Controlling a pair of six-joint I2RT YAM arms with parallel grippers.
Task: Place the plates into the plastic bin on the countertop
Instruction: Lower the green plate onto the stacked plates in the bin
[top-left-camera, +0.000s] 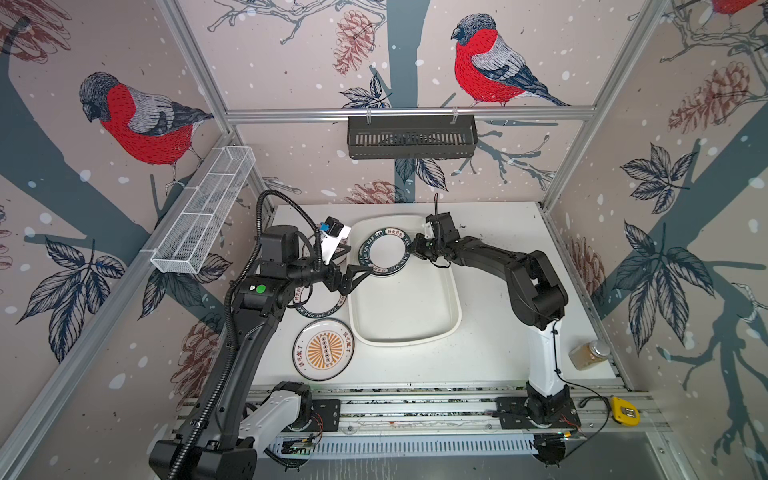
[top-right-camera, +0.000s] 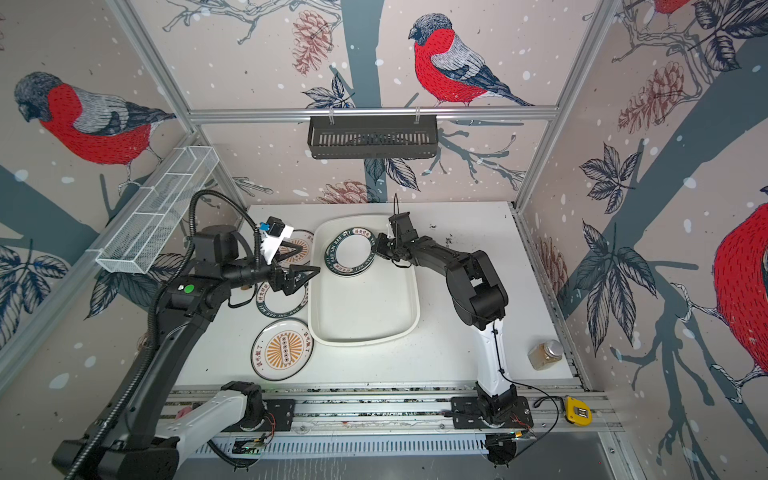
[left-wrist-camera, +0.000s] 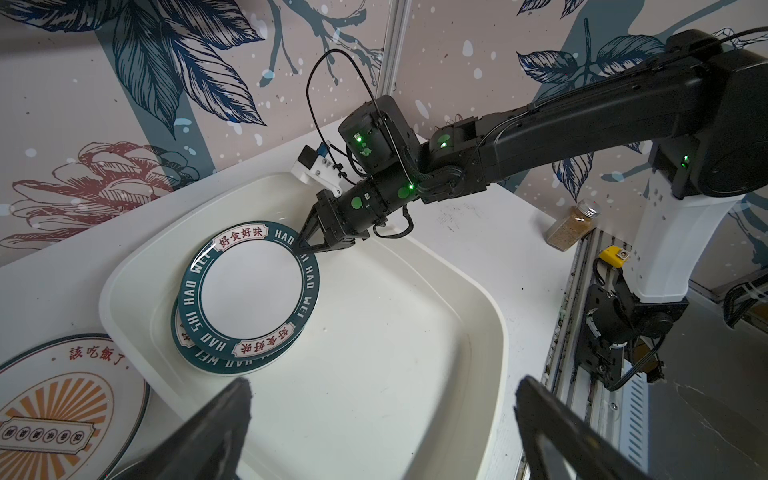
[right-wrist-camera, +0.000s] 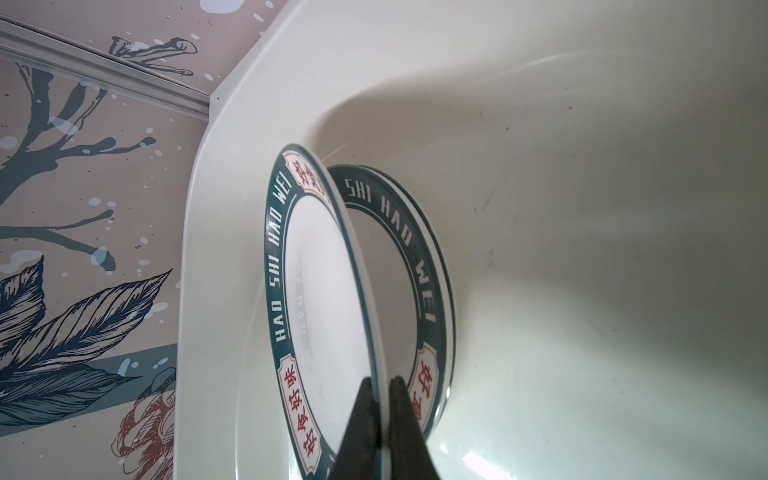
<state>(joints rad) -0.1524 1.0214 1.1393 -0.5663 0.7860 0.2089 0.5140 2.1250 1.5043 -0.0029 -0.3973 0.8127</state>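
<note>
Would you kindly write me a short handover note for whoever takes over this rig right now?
Right pincer: shut on the rim of a green-rimmed plate, held tilted inside the plastic bin over two more green-rimmed plates lying there.
Left pincer: open and empty, by the bin's left rim.
Done: two plates are in the bin and one is about to be set down.
Left: three plates on the countertop, left of the bin: a fourth green-rimmed plate, the near sunburst plate and the far sunburst plate, which is partly hidden.
</note>
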